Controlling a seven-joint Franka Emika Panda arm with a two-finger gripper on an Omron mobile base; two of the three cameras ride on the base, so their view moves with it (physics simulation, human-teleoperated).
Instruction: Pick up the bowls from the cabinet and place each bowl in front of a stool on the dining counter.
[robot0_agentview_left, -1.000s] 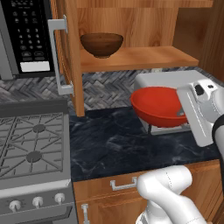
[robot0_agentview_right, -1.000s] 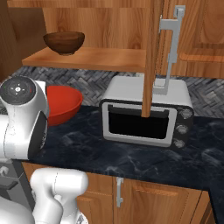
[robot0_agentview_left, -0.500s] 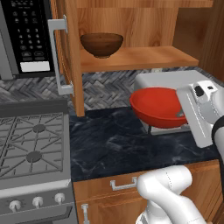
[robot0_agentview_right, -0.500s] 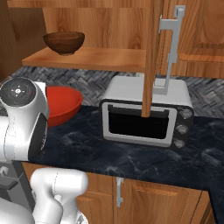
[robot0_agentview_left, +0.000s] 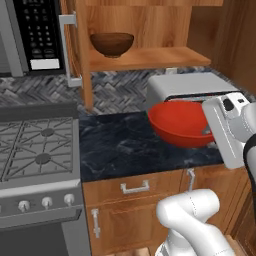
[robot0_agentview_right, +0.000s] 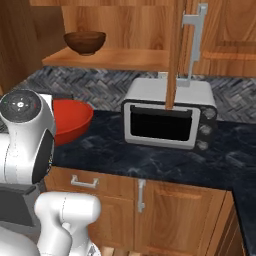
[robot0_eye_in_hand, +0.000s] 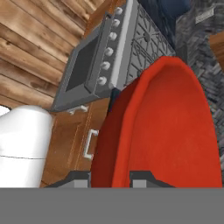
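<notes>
**So far: one bowl in hand, none delivered**

Roughly the first quarter of the job looks done. The red bowl (robot0_agentview_left: 181, 123) is out of the cabinet (robot0_agentview_left: 150, 35) and held in the air over the black bench (robot0_agentview_left: 125, 145), just in front of the toaster oven (robot0_agentview_right: 170, 112). The gripper (robot0_eye_in_hand: 114, 177) is closed on its rim, one finger tip on each side of the wall, as the hand view shows; the bowl hangs tilted from that grip.

The brown wooden bowl (robot0_agentview_left: 112, 44) sits untouched on the cabinet's open shelf (robot0_agentview_right: 107, 59), well apart from the arm.

By my reckoning, everything about placing remains. The dining counter and its stools are not in sight from this spot, so the base probably has to drive there, set the red bowl down before a stool, return for the wooden one, and repeat.
</notes>
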